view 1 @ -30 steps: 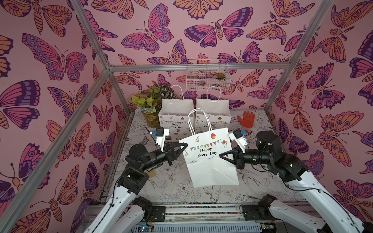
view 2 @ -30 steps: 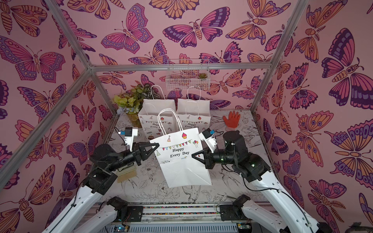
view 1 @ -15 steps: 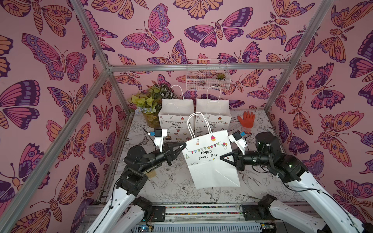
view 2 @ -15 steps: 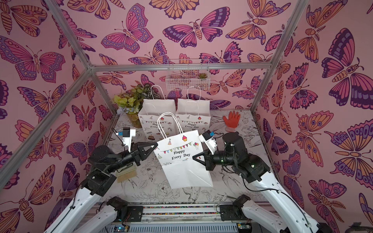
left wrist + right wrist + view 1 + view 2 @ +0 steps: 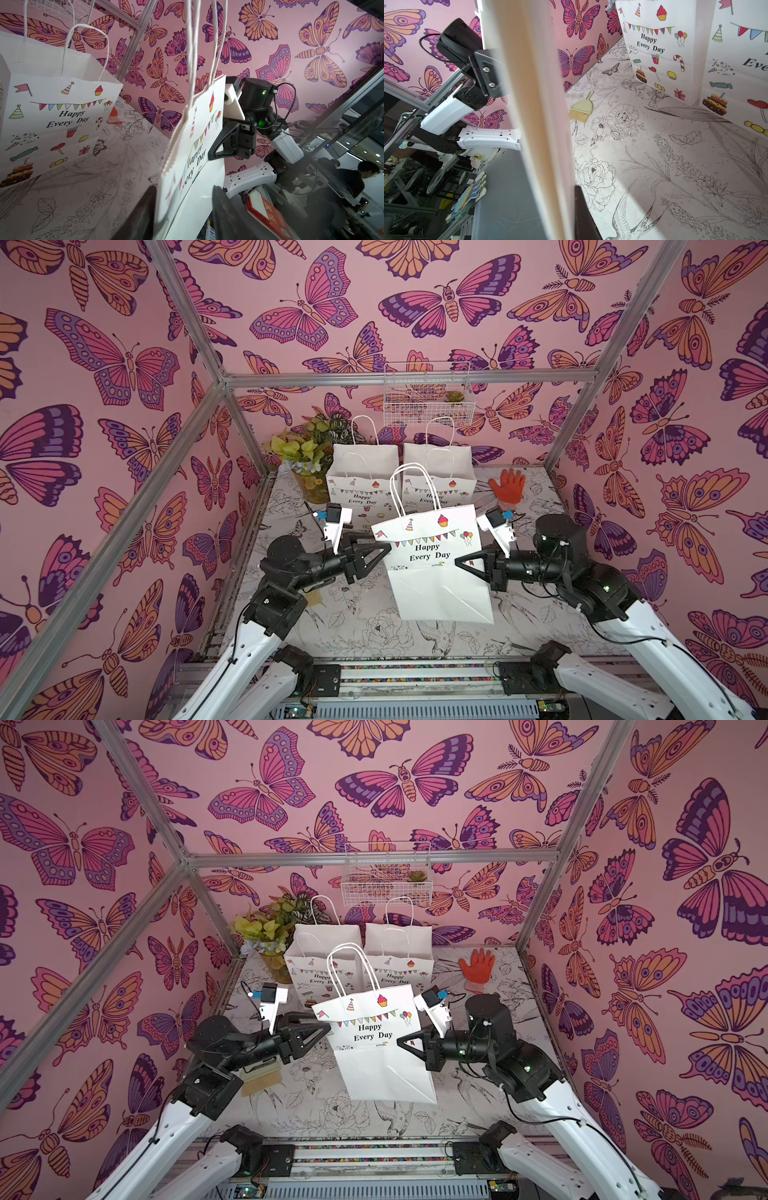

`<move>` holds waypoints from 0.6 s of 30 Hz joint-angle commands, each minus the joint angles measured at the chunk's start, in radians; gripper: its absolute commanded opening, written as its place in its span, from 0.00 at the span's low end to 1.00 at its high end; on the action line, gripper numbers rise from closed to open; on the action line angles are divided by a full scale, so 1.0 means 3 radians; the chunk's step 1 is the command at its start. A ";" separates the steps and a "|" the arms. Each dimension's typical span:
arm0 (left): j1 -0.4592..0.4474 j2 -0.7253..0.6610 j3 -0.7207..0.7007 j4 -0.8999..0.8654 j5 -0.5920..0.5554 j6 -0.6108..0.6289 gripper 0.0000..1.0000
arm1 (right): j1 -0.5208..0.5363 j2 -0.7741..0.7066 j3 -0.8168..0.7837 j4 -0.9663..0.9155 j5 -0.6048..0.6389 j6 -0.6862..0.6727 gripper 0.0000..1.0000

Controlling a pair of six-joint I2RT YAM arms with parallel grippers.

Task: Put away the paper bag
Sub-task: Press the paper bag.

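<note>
**Top views**
- Paper bag [image 5: 432, 572] – white, printed "Happy Every Day", hangs clear of the table [image 5: 353, 626], tilted, between the two arms.
- Judged light, thin and easily creased. The panels will flex and the bag will swing on a one-sided hold.
- Best holds: the folded side edges in the upper half, or the twisted cord handles [image 5: 411, 485].
- Left gripper [image 5: 384, 549] sits at one side edge, jaws a little apart.
- Right gripper [image 5: 459, 562] is pinched on the opposite edge and appears to carry the bag.
- Two standing bags [image 5: 361, 485] [image 5: 449, 477] are directly behind it, side by side by the back wall.
- Plant [image 5: 307, 456] in the back corner on the left arm's side; orange glove [image 5: 507, 485] lies on the right arm's side.
- Wire basket [image 5: 426, 400] hangs on the wall above the bags.
- Brush [image 5: 259, 1081] lies under the left arm.
- Any placing at the back must clear the standing bags' handles and the glove.

**Left wrist**
- The bag's serrated top edge [image 5: 176, 135] runs between the dark fingers [image 5: 143, 216], which stand parted. Whether a pad touches the paper cannot be told.
- The right gripper is closed on the far edge [image 5: 209, 154].
- One standing bag [image 5: 54, 116] is near.

**Right wrist**
- The bag's edge [image 5: 533, 104] fills the near field, blurred – one finger [image 5: 581, 207] lies against it, closed on the paper.
- Beyond it are the brush [image 5: 581, 109] and both standing bags [image 5: 660, 52] [image 5: 737, 72], upright.
</note>
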 commanded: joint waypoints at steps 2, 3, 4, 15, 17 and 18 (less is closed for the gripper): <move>0.0003 -0.0006 0.0029 0.0081 0.0213 0.0045 0.00 | -0.0001 -0.0027 0.0001 0.0224 -0.0059 0.0114 0.00; 0.0003 -0.0004 0.0029 0.0084 0.0228 0.0045 0.00 | -0.0004 -0.0027 -0.0004 0.0239 -0.0069 0.0124 0.00; 0.0003 -0.0001 0.0031 0.0081 0.0240 0.0045 0.00 | -0.0005 -0.0023 -0.0007 0.0258 -0.0083 0.0133 0.00; -0.0047 0.0001 -0.0012 0.0260 0.0658 0.0028 0.81 | -0.0186 -0.0055 -0.0044 0.0568 -0.0325 0.0355 0.00; -0.0081 0.0059 -0.0006 0.0258 0.0742 0.0034 0.81 | -0.0221 -0.0046 -0.0050 0.0673 -0.0388 0.0430 0.00; -0.0101 0.0087 -0.0003 0.0258 0.0756 0.0042 0.80 | -0.0231 -0.0042 -0.0051 0.0719 -0.0408 0.0458 0.00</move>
